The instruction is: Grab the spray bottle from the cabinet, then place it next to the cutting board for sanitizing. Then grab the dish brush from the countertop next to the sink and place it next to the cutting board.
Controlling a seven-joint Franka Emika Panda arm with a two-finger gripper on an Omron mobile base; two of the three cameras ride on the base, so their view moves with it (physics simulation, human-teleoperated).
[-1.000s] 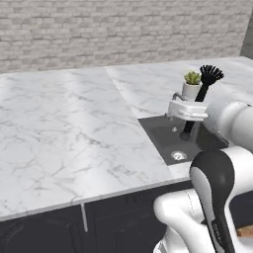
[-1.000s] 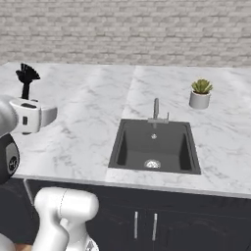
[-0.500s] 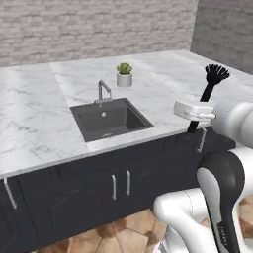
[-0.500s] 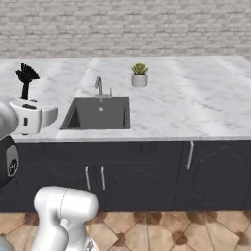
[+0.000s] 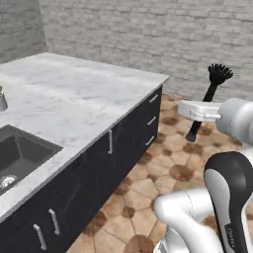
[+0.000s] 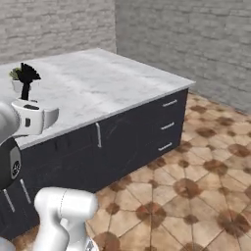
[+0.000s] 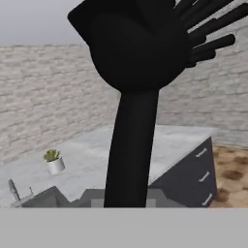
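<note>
The dish brush (image 5: 211, 91) is slim and black with a round bristle head, and it stands nearly upright in the air. My gripper (image 5: 200, 111) is shut on its handle, off the end of the countertop (image 5: 74, 99) and above the floor. The right base view has the same dish brush (image 6: 27, 78) rising from my gripper (image 6: 27, 105) in front of the white marble countertop (image 6: 108, 78). Close up in the hand view, the dish brush (image 7: 133, 145) fills the middle. The dark sink (image 5: 20, 153) lies at the far left. The spray bottle, cabinet and cutting board are out of view.
Dark drawers (image 5: 150, 121) with short silver handles front the counter's end, also the drawers (image 6: 166, 127). A brown tiled floor (image 5: 163, 173) spreads to the right. A grey brick wall (image 5: 148, 34) stands behind. A small potted plant (image 7: 54, 162) sits on the counter.
The whole picture has swung as the base turned: the counter and sink slid to the left and the open floor came into view. The brush stays in the shut gripper.
</note>
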